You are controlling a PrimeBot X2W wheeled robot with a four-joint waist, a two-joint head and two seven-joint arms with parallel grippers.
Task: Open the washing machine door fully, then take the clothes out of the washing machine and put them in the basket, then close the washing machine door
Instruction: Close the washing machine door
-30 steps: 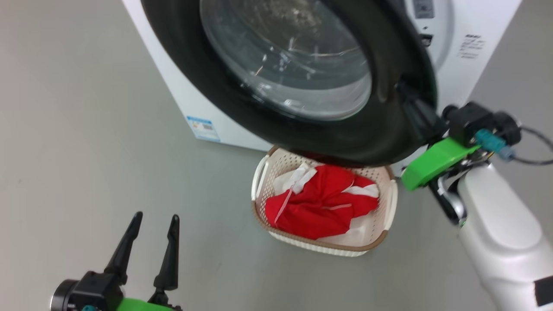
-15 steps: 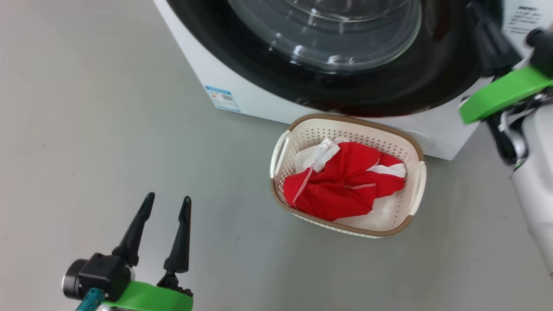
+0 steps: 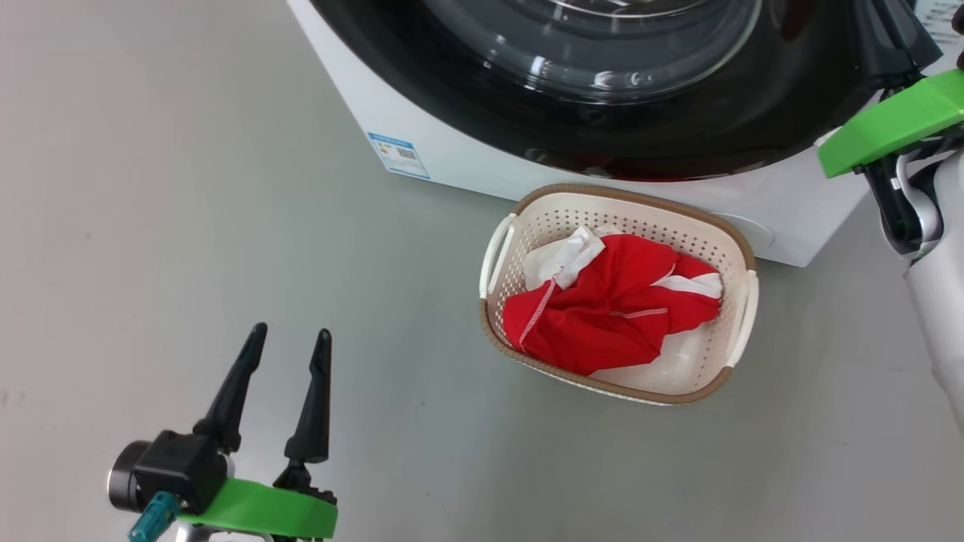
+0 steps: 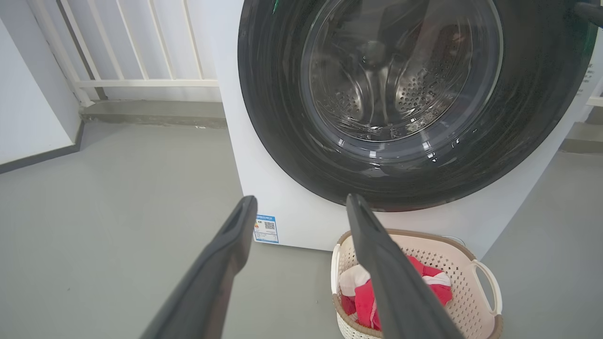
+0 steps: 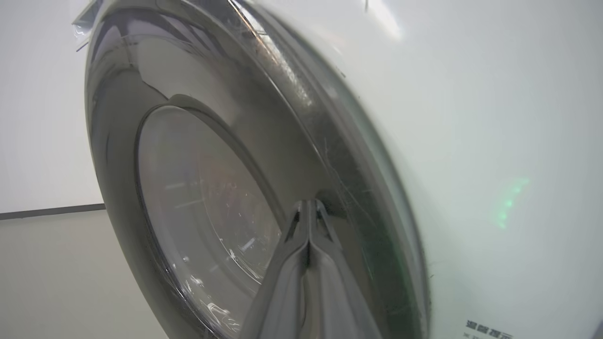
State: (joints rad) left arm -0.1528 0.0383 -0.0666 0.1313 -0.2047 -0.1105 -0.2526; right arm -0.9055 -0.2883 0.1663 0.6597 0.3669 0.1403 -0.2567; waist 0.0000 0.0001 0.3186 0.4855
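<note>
- We are seeing the washing machine door (image 4: 282,117) lying flat against the front of the washing machine (image 4: 292,221), its glass bowl facing out towards us; whether it is latched we cannot tell.
- The steel drum (image 4: 400,84) is showing through the glass.
- The right gripper (image 5: 308,202) is resting its fingertips on the door's black rim, fingers pressed together, clamping nothing.
- The basket (image 3: 640,223) is standing on the floor (image 3: 188,188) just before the machine's front, under the door's lower edge.
- Its long axis is running along the machine's front, a handle at each short end, the open top facing up.
- The clothes (image 3: 602,316) are lying bunched inside the basket, stretching along its length, with white panels at the left and right ends.
- The left gripper (image 3: 292,331) is hovering over the floor, well apart from the basket on its left side, fingers spread, empty and pointing towards the machine.
- A small label sticker (image 3: 399,154) is sitting near the front's lower left corner.
</note>
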